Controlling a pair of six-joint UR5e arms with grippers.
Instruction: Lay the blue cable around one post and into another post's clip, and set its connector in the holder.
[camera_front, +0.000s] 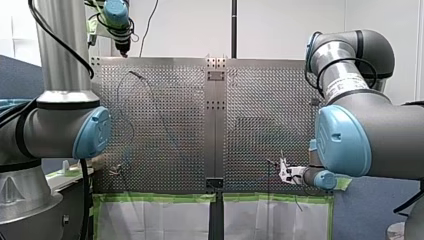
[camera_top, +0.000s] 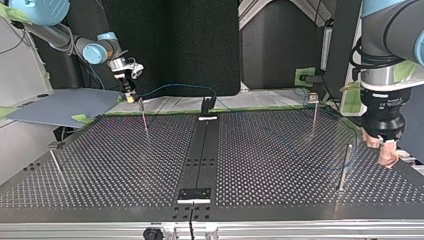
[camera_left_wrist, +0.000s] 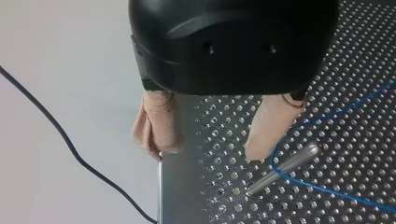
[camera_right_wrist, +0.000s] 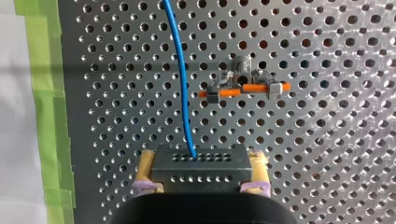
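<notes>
One clip post (camera_right_wrist: 243, 86) stands just ahead of my right gripper (camera_right_wrist: 201, 162), clenched on the black connector (camera_right_wrist: 201, 173); the blue cable (camera_right_wrist: 180, 79) runs forward just beside it. My left gripper (camera_left_wrist: 208, 151) hangs released next to a plain post (camera_left_wrist: 285, 167)

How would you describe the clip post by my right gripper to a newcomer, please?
On the perforated table, find my right gripper at the top view's far left, holding the black connector. The thin post ahead of it is the one. Its head carries a metal clip with an orange bar; the near right post is plain-topped.
</notes>
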